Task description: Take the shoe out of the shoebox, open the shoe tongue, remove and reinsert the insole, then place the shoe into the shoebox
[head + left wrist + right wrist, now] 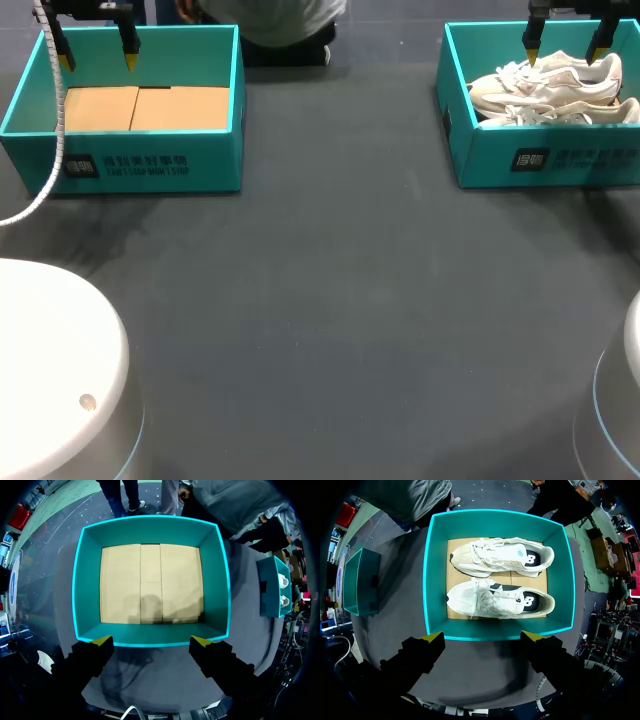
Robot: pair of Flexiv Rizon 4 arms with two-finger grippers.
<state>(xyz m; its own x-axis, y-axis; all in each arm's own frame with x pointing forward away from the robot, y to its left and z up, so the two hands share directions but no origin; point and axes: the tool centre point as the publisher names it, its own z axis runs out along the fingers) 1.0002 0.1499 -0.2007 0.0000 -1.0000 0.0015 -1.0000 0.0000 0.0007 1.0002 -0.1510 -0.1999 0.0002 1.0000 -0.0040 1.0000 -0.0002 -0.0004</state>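
Observation:
A teal shoebox (545,160) stands at the table's far right, also seen as the shoebox (432,580) ahead of my right gripper. Two white shoes lie side by side in it: the nearer shoe (500,599) and the farther shoe (500,556); the shoes (550,88) show in the head view too. My right gripper (567,48) (482,639) hangs open above this box, holding nothing. At the far left, my left gripper (97,55) (151,641) hangs open above a second teal box (150,160) (85,580) with only a cardboard floor.
The dark grey table top (330,320) stretches between the two boxes and toward the front. White rounded arm bases sit at the front left (50,370) and front right (630,400). A white cable (55,150) runs down beside the left box.

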